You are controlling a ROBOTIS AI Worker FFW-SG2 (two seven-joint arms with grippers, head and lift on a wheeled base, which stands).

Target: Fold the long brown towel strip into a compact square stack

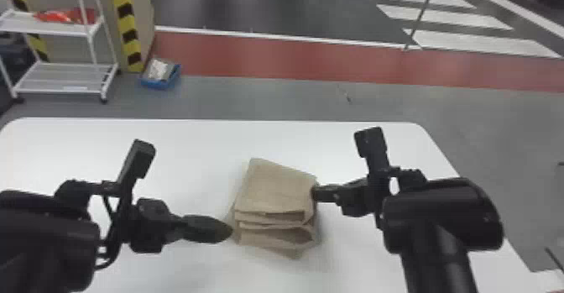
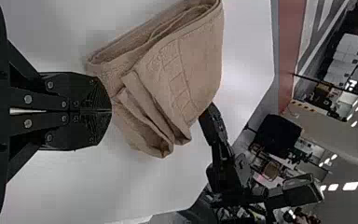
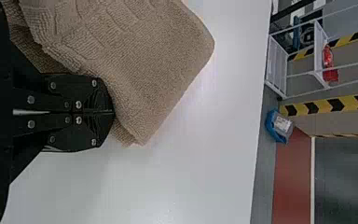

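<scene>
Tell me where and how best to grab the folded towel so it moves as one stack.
I'd take the folded towel by its left and right sides at once, the left gripper and right gripper coming in low and pressing inward. Its near side shows several layers with gaps between them, so a pinch there would probably catch only some.

Head view's bottom edge cutting off near part of counter (image 1: 189,149); left arm (image 1: 46,237) and right arm (image 1: 445,216) running out of frame. Upper layers of towel (image 1: 277,187) hiding inner folds, layer count impossible to tell. Right gripper (image 1: 314,192) covering part of towel in right wrist view, frame edge cropping more. Far left, white cart (image 1: 63,78) running past edge; red item (image 1: 63,16) on it blurring, contents of blue bin (image 1: 157,84) too small to tell.
</scene>
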